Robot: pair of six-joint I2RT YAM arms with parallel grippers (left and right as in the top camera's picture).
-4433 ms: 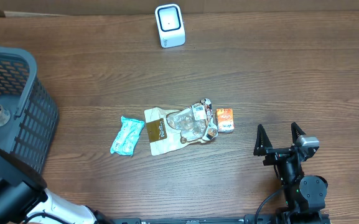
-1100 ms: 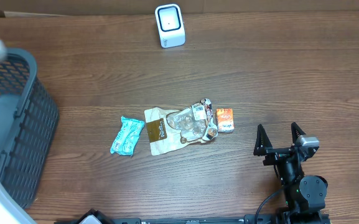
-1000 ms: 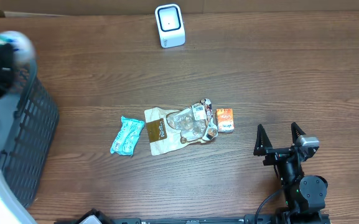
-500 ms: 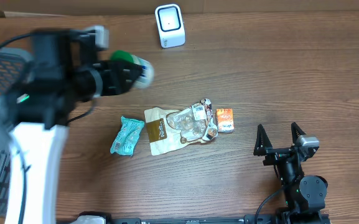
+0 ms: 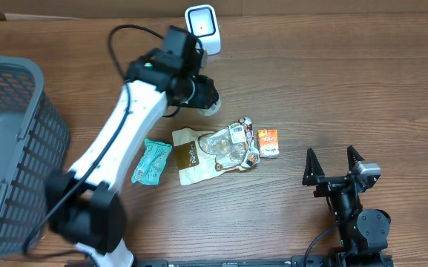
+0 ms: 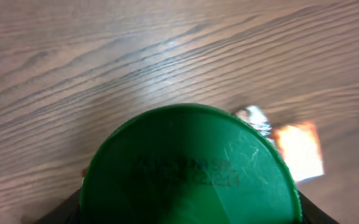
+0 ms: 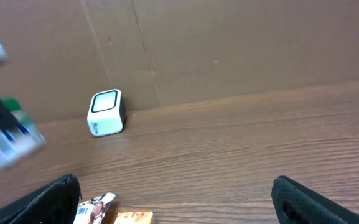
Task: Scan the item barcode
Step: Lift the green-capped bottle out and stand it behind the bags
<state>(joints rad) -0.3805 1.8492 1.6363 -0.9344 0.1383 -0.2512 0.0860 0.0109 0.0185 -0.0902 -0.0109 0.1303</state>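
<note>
Green-capped bottle (image 6: 191, 168) sits clamped in my left gripper (image 5: 199, 90), held above the table just in front of the scanner (image 5: 202, 30). I judge this is the presenting step; next I must set it down on the table and let go. My right gripper (image 5: 334, 165) rests, fingers wide apart.

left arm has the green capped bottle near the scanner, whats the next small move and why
Probably set the bottle down on the table in front of the scanner and let go. The left gripper holds it between the scanner and the snack packets, just short of the scanner, and no barcode shows in any view.
</note>
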